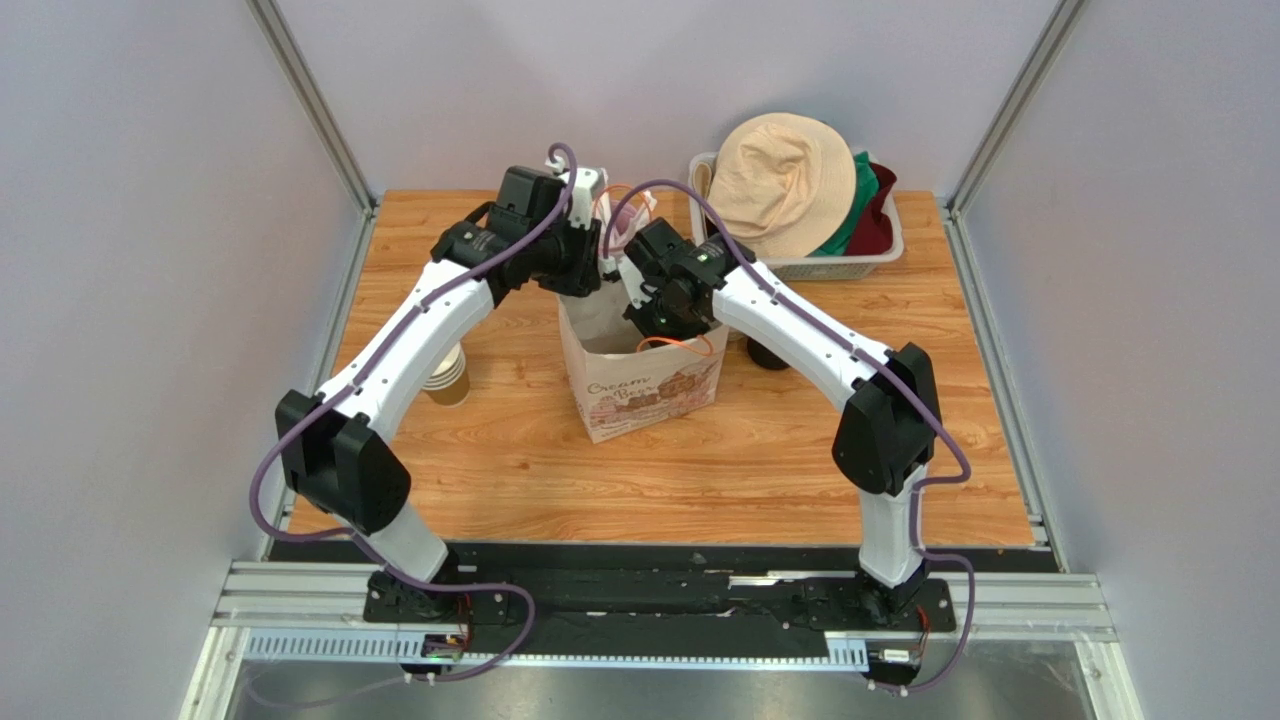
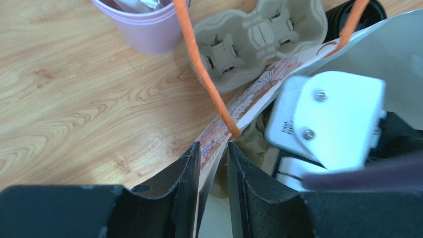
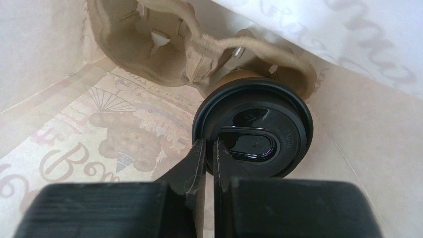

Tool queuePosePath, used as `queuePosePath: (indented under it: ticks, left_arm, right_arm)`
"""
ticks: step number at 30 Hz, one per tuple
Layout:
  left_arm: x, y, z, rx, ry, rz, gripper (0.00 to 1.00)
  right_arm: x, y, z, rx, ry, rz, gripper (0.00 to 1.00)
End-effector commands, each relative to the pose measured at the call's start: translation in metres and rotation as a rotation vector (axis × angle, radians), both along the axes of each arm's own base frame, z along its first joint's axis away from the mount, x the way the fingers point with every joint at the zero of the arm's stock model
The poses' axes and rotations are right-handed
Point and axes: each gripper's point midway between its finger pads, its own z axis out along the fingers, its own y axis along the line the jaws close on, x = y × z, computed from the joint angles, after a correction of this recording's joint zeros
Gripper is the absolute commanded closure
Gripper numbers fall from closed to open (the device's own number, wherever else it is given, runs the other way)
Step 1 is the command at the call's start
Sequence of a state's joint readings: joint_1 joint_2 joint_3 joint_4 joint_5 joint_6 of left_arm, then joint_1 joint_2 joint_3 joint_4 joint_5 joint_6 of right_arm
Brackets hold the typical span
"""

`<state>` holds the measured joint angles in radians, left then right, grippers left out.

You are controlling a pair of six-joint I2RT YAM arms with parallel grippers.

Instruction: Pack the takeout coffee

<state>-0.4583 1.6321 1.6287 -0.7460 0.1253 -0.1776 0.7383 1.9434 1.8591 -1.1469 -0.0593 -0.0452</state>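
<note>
The takeout coffee, with its black lid, stands in a cardboard carrier inside the white printed paper bag at the table's middle. Only a sliver of its brown cup shows under the lid. My right gripper reaches down into the bag and is shut on the lid's near rim. In the top view it is hidden in the bag's mouth. My left gripper is part open around the bag's upper edge beside an orange handle, at the bag's far-left rim.
A stack of lidless brown cups stands left of the bag. A pink cup and a spare cardboard carrier sit behind it. Black lids lie right of it. A basket with a beige hat is at the back right.
</note>
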Motion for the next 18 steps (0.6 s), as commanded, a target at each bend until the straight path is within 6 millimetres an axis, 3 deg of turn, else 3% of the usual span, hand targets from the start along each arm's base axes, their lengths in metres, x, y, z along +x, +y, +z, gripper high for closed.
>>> queuePosePath:
  ticks: [1,8,18]
  left_arm:
    - [-0.002,-0.001,0.048,-0.072,-0.150,-0.014,0.64]
    - [-0.003,-0.002,0.058,-0.089,-0.184,-0.027,0.64]
    - [-0.007,-0.004,0.052,-0.099,-0.167,-0.046,0.64]
  right_arm:
    - [-0.001,0.000,0.004,-0.029,0.010,0.020,1.00]
    - [-0.001,-0.009,0.003,-0.083,0.016,0.022,1.00]
    - [-0.011,-0.012,-0.024,-0.130,0.089,0.040,1.00]
